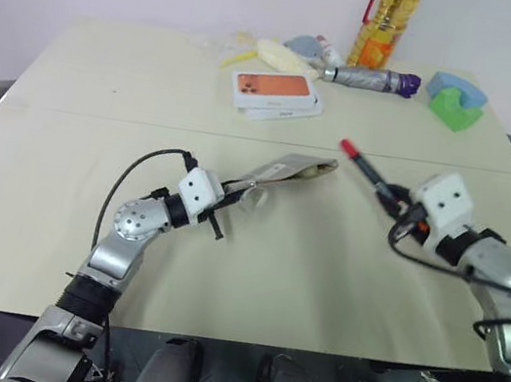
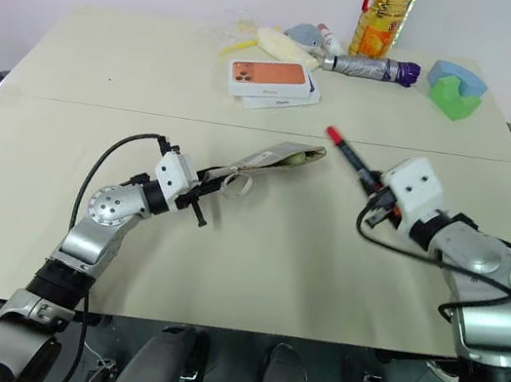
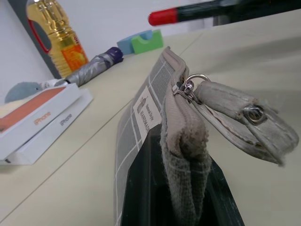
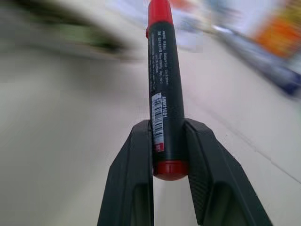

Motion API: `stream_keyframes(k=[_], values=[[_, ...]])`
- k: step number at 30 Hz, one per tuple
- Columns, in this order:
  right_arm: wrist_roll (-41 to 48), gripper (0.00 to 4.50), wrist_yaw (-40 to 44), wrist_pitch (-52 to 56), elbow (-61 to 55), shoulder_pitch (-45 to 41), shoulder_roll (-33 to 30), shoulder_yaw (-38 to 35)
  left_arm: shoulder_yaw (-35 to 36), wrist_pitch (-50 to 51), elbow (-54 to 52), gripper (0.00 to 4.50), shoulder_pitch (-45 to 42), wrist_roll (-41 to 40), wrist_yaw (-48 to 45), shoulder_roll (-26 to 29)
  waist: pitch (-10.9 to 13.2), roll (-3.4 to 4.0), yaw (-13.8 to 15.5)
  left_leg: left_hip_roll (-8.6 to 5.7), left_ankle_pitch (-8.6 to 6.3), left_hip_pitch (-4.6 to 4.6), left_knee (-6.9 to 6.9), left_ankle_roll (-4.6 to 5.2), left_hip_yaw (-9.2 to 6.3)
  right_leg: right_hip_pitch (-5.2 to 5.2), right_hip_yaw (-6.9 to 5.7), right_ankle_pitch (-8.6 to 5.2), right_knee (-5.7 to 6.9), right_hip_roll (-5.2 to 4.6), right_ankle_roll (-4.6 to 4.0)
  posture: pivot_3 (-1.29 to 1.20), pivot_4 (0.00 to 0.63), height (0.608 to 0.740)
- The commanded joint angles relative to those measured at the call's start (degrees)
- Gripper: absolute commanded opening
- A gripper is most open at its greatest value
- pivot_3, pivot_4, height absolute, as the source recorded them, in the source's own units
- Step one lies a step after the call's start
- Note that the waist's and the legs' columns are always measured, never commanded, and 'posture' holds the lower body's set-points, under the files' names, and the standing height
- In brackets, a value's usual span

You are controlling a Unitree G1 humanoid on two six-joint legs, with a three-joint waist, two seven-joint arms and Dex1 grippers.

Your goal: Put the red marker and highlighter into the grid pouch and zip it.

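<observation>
Step in hand, by my reading: feeding red marker (image 1: 363, 166) into grid pouch (image 1: 284, 170). Do it well: line red cap with open mouth, keep barrel low along pouch axis, slide in slowly; left side keeps pouch lifted and taut.

Right pincer (image 4: 170, 155) clamped on marker's rear end, cap aimed toward pouch, marker off counter (image 1: 319, 281).

Left pincer (image 1: 221, 207) pressed tight on pouch's zipper end, mouth end raised. Yellow shows in mouth, likely highlighter (image 1: 321, 170).

Surface: pale beige table (image 1: 221, 274).
Far edge: orange-and-white phone boxes (image 1: 276, 93), grey folded umbrella (image 1: 369, 79), oil bottle (image 1: 384, 21), blue and green blocks (image 1: 457, 100).
</observation>
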Motion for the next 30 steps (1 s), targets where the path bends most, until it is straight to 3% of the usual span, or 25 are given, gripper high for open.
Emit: stream_keyframes(k=[1,17,30], values=[[1.8,0.42,4.3,0.6,-6.0,1.1,-2.8,0.4,1.3,-1.2,0.1,0.0,-1.3,-1.0,-0.4,0.3,0.0,-0.02,0.0,0.0,0.0,0.0,0.01,0.0,-0.01,0.01,0.0,0.0,0.0,0.0,0.0,0.0,0.15,0.74],[-4.1,0.42,5.0,-1.6,-0.6,-1.3,-3.1,3.8,0.1,-3.1,-0.8,0.0,-0.1,-0.8,-2.4,0.3,0.0,-0.03,0.0,-0.01,0.0,0.0,0.02,-0.01,-0.02,0.02,-0.01,0.0,0.0,-0.01,-0.01,0.0,0.15,0.74],[-2.1,0.42,7.5,-0.4,-2.9,0.4,-4.4,-0.8,0.2,-3.8,0.2,0.0,-0.3,-0.6,-2.5,0.3,0.0,-0.03,0.1,-0.01,0.0,0.0,0.02,-0.01,-0.02,0.02,-0.02,0.0,0.0,-0.02,-0.01,0.0,0.15,0.74]])
